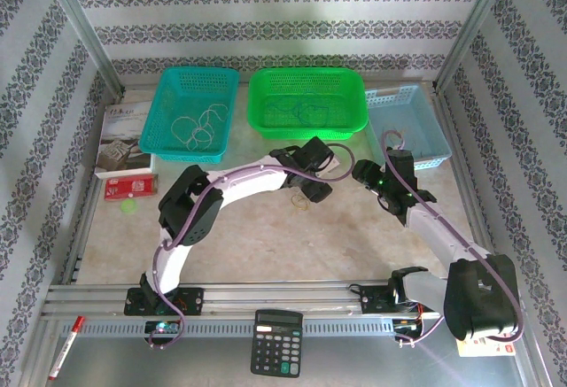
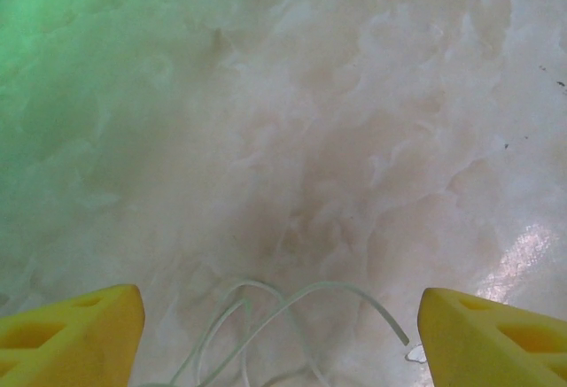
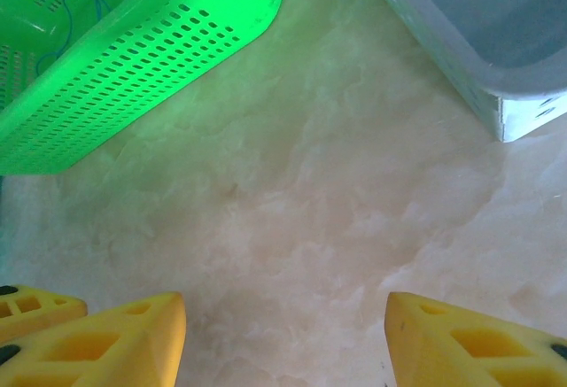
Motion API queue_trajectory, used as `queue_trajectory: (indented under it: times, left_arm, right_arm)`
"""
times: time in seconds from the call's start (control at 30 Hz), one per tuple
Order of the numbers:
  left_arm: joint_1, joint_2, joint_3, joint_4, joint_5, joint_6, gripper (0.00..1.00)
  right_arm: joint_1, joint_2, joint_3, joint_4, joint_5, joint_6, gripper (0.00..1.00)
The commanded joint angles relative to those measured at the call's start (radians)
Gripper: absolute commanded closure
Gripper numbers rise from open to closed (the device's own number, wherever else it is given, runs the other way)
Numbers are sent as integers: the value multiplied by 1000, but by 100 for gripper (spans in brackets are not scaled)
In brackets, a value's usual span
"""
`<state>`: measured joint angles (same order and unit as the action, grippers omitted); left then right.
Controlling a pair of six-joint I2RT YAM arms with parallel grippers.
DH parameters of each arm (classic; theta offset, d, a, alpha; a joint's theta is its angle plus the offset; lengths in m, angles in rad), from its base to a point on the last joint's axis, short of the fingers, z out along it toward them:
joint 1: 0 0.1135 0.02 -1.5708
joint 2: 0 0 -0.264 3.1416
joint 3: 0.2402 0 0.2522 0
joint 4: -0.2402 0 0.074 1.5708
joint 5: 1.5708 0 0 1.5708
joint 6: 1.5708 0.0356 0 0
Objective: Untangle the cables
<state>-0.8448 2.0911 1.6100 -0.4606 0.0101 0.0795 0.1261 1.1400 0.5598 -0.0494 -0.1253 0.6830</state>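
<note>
**A:** Left claw (image 2: 280,298), what is it doing?

**B:** Hovering low over the desk (image 1: 266,245). Its fingers are standing wide and gripping nothing. A few loose cables (image 2: 332,284), pale and very thin, are lying on the desk right between the fingers, at the wrist end of the gap.

**A:** Tangled?

**B:** The strands are crossing one another. Whether they are actually knotted, I cannot tell.

**A:** And the right claw (image 3: 285,305)?

**B:** Hovering just to the right of the left one. Its fingers are well apart, with bare desk between them, and it is carrying nothing.

**A:** How much is looking done?

**B:** Most of it, I am judging.
- Beyond the left claw and off to its left, the teal basket (image 1: 190,75) is holding whitish cables (image 1: 197,128) in loose loops.
- Straight beyond both claws, the green basket (image 1: 306,75) is holding a bluish cable (image 1: 306,108).
- Beyond the right claw and a little to its right, the pale blue basket (image 1: 416,95) is holding a yellow cable (image 1: 394,136).

It is looking like sorting by colour.

**A:** What is left?

**B:** The small bunch under the left claw. It is needing pulling apart and then, probably, carrying to a basket. Which basket, I am not guessing.
</note>
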Motion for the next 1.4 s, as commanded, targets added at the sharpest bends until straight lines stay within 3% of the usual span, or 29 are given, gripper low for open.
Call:
queue_trajectory:
  times: [0.0, 0.37, 0.8, 1.1, 1.37]
  left_arm:
    - [-19, 30, 40, -43, 27, 28, 18]
    - [-23, 70, 55, -29, 39, 23, 25]
    - [-22, 119, 96, -23, 55, 20, 54]
    - [-23, 120, 104, -35, 52, 18, 100]
    - [-17, 45, 190, -109, 18, 13, 100]
  right_arm:
    - [-9, -5, -8, 2, -15, 9, 39]
    - [-11, -11, -9, 3, -20, 12, 39]
    - [-11, -26, -9, -9, -24, 11, 39]
    - [-11, -29, 3, -14, -26, 9, 39]
    - [-11, -32, 8, 2, -59, 3, 39]
